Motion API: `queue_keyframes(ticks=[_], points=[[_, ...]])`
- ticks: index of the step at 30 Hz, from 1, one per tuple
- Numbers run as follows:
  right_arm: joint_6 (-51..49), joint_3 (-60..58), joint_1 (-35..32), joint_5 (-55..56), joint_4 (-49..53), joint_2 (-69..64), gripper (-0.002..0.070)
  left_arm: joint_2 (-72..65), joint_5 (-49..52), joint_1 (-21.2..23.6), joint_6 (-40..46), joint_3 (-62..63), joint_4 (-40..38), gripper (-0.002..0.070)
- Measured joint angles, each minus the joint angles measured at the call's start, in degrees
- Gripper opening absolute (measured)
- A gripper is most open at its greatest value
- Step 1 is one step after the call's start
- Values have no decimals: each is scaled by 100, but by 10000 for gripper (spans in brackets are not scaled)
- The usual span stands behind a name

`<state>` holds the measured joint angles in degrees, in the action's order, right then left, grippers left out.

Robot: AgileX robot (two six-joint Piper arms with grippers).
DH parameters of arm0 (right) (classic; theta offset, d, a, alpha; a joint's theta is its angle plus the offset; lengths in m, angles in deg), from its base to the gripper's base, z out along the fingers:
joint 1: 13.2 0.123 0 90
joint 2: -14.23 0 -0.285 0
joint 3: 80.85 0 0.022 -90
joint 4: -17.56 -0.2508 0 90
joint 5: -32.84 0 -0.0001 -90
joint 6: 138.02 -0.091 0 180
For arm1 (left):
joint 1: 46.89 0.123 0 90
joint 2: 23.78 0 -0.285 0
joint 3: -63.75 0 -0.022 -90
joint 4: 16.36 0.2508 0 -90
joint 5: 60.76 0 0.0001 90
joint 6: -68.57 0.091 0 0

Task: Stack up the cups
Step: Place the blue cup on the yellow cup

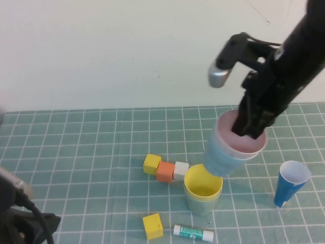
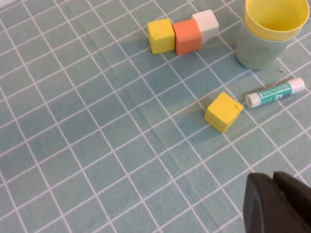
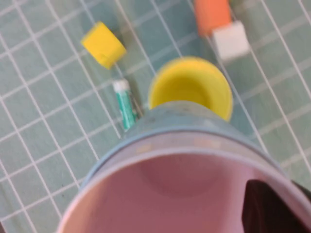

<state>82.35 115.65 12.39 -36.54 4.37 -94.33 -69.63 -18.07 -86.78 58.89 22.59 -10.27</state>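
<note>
Jaws of the right gripper [image 1: 252, 133] are clamped on the rim of the pink cup [image 1: 242, 144], one finger inside it, which lets the cup hang mouth-up. That pink cup sits nested in the light-blue cup [image 1: 219, 158], so both lift as one pair, tilted, off the mat. Just below and beside the pair stands the yellow cup [image 1: 203, 184], nested in the green cup [image 1: 199, 203] (the likely receiving stack). Left of the yellow cup lie three joined blocks [image 1: 165, 169]; nearer the robot lie a yellow block [image 1: 153, 225] and a glue stick [image 1: 193, 233]. Right of it stands a dark-blue cup [image 1: 290, 182]. Well left of it, the left gripper [image 2: 277, 204] rests with jaws together, parked.
</note>
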Motion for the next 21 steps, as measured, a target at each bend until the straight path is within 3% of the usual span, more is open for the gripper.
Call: queue_keyframes(ticks=[5, 16, 21], points=[[-172, 214, 406, 238, 321, -465, 32, 0, -10, 0, 0, 0, 0, -2], [-584, 261, 419, 601, 667, -1520, 36, 0, -32, 0, 0, 0, 0, -2], [-608, 272, 419, 840, 573, -1606, 132, 0, -32, 0, 0, 0, 10, -2]])
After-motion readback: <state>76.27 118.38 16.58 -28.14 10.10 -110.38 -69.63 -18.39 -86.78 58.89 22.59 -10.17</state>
